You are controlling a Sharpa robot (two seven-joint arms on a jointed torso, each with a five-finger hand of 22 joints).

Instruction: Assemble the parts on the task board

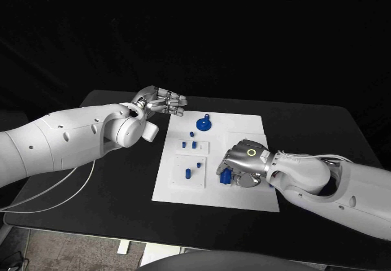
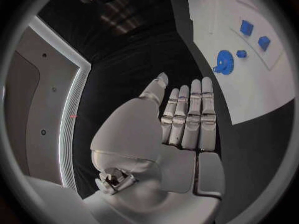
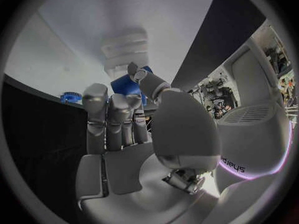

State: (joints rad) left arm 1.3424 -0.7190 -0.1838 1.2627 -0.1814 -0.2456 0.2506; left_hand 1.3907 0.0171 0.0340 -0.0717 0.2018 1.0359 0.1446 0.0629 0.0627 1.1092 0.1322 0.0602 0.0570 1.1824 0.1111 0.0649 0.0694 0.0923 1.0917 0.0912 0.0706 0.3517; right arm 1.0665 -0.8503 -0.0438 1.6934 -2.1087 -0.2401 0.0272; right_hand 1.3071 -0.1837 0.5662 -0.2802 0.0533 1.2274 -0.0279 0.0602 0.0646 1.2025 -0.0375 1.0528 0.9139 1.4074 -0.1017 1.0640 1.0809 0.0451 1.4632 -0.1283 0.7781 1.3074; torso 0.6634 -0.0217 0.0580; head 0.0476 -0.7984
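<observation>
The white task board (image 1: pixel 244 127) lies mid-table. My right hand (image 1: pixel 244 160) hangs low over its right half and pinches a blue part (image 1: pixel 224 176) between thumb and fingers; the right wrist view shows this blue part (image 3: pixel 127 86) at the fingertips (image 3: pixel 94 95), close to a white raised block (image 3: pixel 124 50). My left hand (image 1: pixel 161 101) hovers off the board's far left corner, fingers (image 2: pixel 190 114) straight, holding nothing. A blue gear-like part (image 1: pixel 204 123) (image 2: pixel 224 62) lies at the board's far end. Small blue pieces (image 1: pixel 189 145) (image 2: pixel 247 27) sit in a raised plate on the left half.
More small blue pieces (image 1: pixel 194 169) sit in a second raised plate on the board's near left. A white cable (image 1: pixel 65 192) loops over the table's left side under my left arm. Black table (image 1: pixel 317 130) surrounds the board.
</observation>
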